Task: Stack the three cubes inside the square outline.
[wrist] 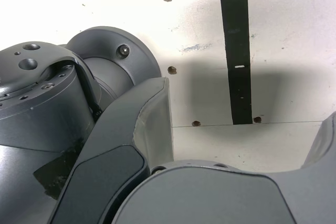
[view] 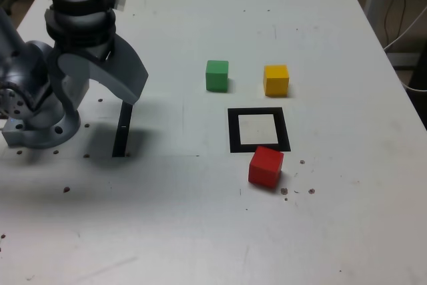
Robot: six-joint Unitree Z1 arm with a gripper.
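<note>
The green cube (view: 217,75) and the yellow cube (view: 276,79) sit side by side just beyond the square outline (view: 259,129), whose white centre is bare. The red cube (view: 266,166) rests on the table against the outline's near edge, slightly turned. My gripper (view: 103,101) hangs at the exterior view's left, beside the arm's base, far from all three cubes. Its grey jaws stand apart and hold nothing. The wrist view shows only the gripper (wrist: 244,103), the arm's base and bare table; no cube or outline appears there.
A narrow black strip (view: 123,130) lies on the table under the gripper, also showing as the black strip (wrist: 234,51) in the wrist view. The arm's base (view: 33,115) fills the table's left side. Cables (view: 407,25) hang beyond the right edge.
</note>
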